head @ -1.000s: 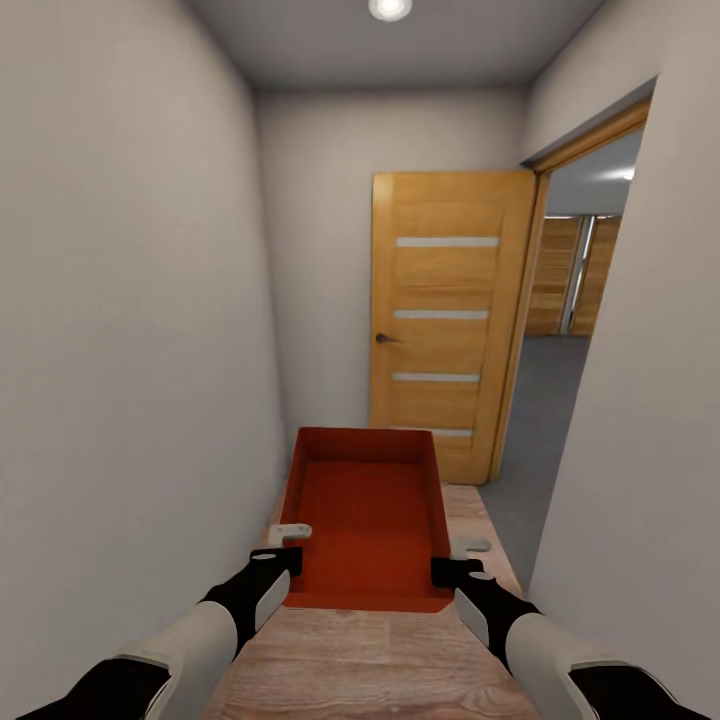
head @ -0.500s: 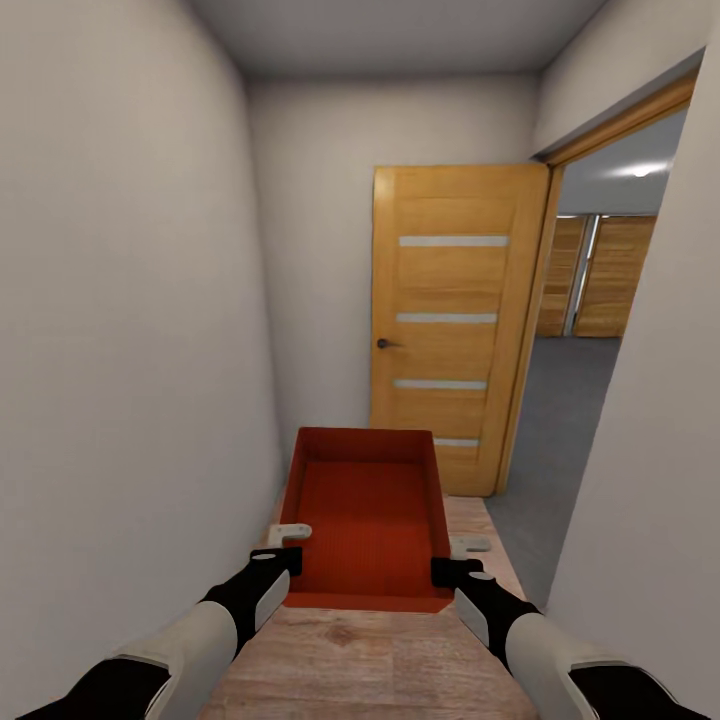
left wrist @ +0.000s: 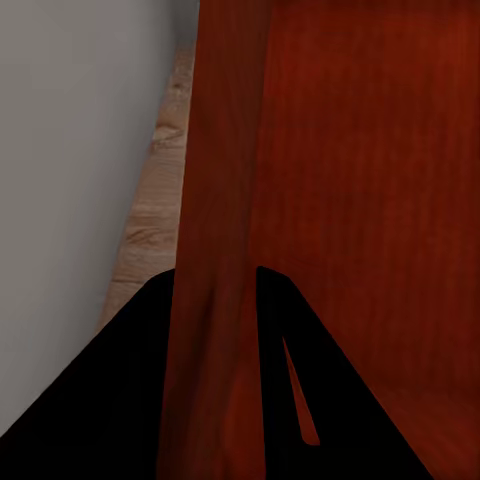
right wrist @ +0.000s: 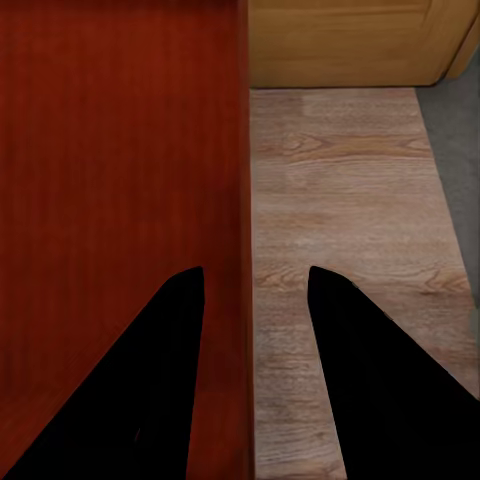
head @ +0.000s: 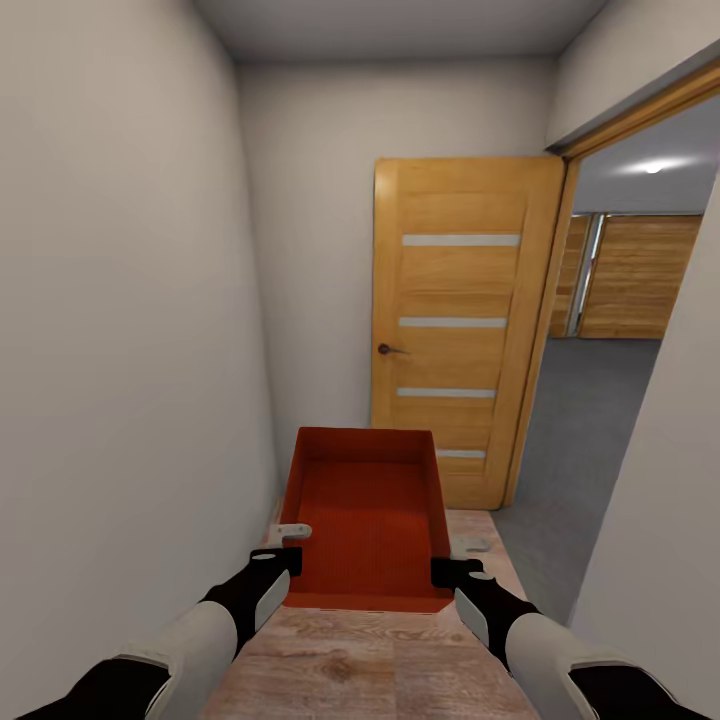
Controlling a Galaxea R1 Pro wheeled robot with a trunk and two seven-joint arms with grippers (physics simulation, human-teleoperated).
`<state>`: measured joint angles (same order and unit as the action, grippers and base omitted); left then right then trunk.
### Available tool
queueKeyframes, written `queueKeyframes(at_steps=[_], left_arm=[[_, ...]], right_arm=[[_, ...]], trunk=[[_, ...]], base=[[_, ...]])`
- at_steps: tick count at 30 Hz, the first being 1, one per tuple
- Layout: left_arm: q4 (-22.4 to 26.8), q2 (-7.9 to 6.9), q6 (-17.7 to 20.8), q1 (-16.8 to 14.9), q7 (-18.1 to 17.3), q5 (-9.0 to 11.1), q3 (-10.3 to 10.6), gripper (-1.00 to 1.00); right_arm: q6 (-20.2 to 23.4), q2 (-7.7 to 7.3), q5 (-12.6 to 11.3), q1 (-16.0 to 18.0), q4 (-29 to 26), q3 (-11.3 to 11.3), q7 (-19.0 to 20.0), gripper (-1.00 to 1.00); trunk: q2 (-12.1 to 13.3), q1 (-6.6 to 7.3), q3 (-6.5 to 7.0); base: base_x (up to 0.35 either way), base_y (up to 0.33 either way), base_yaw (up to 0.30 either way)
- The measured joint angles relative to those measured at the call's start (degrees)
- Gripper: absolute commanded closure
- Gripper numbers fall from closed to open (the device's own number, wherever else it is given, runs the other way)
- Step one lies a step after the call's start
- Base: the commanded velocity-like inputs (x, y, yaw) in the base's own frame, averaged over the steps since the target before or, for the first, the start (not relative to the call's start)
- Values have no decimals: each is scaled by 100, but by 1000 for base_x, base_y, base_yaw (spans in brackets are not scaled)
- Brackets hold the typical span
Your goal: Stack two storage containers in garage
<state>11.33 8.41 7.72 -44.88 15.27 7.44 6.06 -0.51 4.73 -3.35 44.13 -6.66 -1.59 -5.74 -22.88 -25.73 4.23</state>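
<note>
An orange-red rectangular open-top storage container (head: 368, 518) with thin plain walls is carried level in front of the robot, above a light wood-plank floor (head: 380, 660) in a narrow pale-walled hallway. The left pincer (head: 283, 556) pinches the container's left side wall near the corner closest to the robot, and the right pincer (head: 448, 568) pinches the right side wall the same way, one finger inside and one outside. Ahead stands a honey-coloured wooden door (head: 458, 325) with four pale horizontal strips, swung open against the end wall; to its right an open doorway gives onto a dark grey concrete floor (head: 570, 440) and a wall of horizontal wooden slats (head: 640, 278), which I take to be the garage. To do this carrying step well, the robot should turn right through the doorway slowly, keep both arms at equal height so the thin walls do not twist, and keep the right elbow off the door frame. The left wrist view shows the orange-red wall (left wrist: 215, 250) running between the two dark fingers, confirming the grip. The right wrist view shows the container's wall edge (right wrist: 244, 200) between its fingers and the plank floor below.
</note>
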Motion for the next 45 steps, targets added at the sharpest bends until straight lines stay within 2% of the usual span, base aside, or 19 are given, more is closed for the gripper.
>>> queueKeyframes(at_steps=[45], left_arm=[[3, 10, 19, 0, 15, -4, -2, 100]], right_arm=[[16, -8, -9, 0, -3, -11, 5, 100]], trunk=[[0, 0, 0]], base=[[322, 0, -2]])
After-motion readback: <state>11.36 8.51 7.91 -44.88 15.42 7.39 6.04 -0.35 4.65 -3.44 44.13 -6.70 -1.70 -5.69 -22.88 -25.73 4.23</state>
